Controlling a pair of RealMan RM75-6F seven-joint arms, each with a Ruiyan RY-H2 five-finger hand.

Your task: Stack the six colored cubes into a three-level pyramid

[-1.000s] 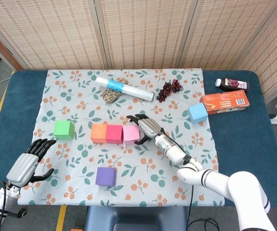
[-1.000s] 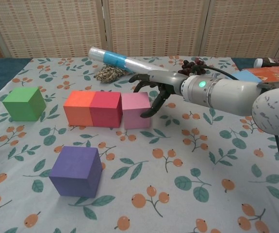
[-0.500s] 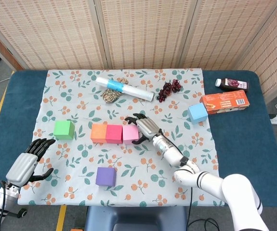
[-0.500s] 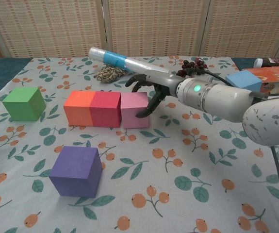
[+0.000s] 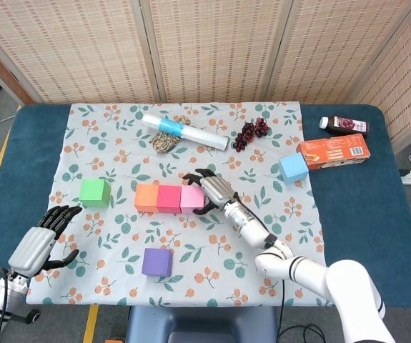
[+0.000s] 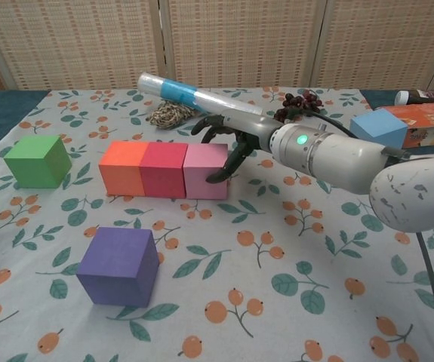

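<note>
1. At the centre of the head view, the right hand (image 5: 214, 190) lies against the right face of the pink cube (image 5: 191, 198); its fingers are curled around that cube's right side and top edge, touching it, but the cube sits flat on the cloth and I cannot tell whether it is grasped or only pressed.
2. The pink cube is the right end of a row of 3: orange cube (image 5: 146, 197) at the left, red cube (image 5: 169, 198) in the middle, all 3 touching face to face. The row's long axis runs left to right across the frame, and the cubes' front faces are square to the near table edge.
3. In the chest view the same row sits at centre left, each block matte and single-coloured with crisp edges.
4. The purple cube (image 5: 157, 261) stands alone at lower centre, well apart from the row and turned slightly.
5. The green cube (image 5: 95, 192) is left of the row, near but apart.
6. The blue cube (image 5: 293, 168) sits at right centre, just beside the orange carton (image 5: 334, 151).
7. At the lower left the left hand (image 5: 41, 241) is released, its fingers spread and holding nothing.
</note>
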